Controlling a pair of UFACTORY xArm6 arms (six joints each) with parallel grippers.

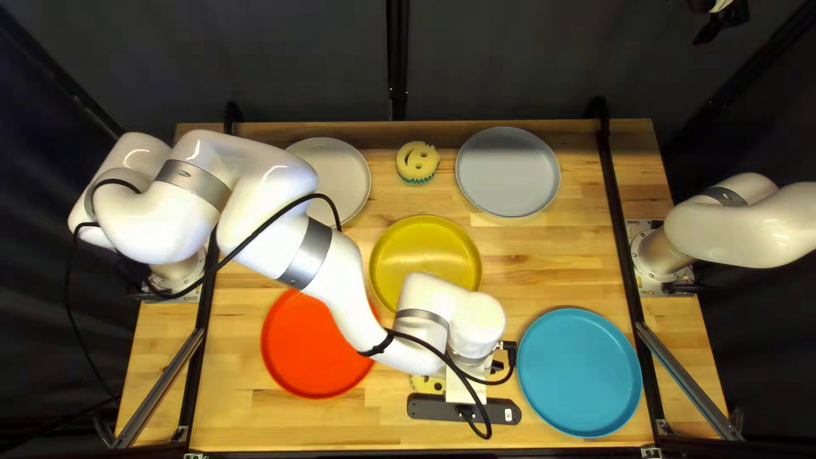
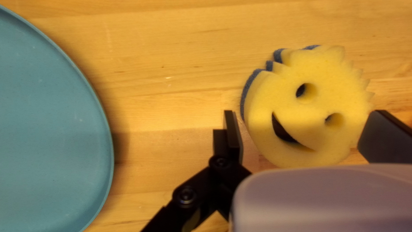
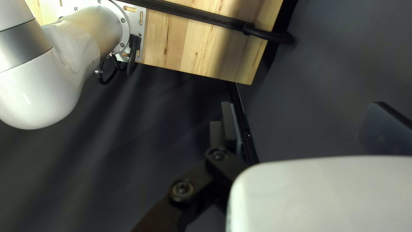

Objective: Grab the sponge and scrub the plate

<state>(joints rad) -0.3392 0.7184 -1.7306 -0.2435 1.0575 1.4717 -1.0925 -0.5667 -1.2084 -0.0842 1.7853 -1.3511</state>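
On the pale wooden tabletop point(image 2: 167, 47), beside the round blue plate point(image 2: 51, 124), a yellow foam smiley-face sponge point(image 2: 319, 68) lies ahead of the nearer black left tool point(image 2: 308, 126), in line with its widely parted jaws, the black right tool point(image 3: 305, 124) open, well apart

showing glossy white arms point(image 1: 347, 285), rounding at the joints point(image 1: 270, 178), wearing grey bands point(image 1: 308, 253), trailing black cables point(image 3: 132, 58), bearing a dark bar point(image 1: 442, 408) on a white bracket point(image 1: 463, 388), sporting black fingers point(image 2: 234, 135) on black links point(image 2: 204, 180), displaying screws point(image 2: 186, 194) in links and base plates point(image 3: 139, 25)
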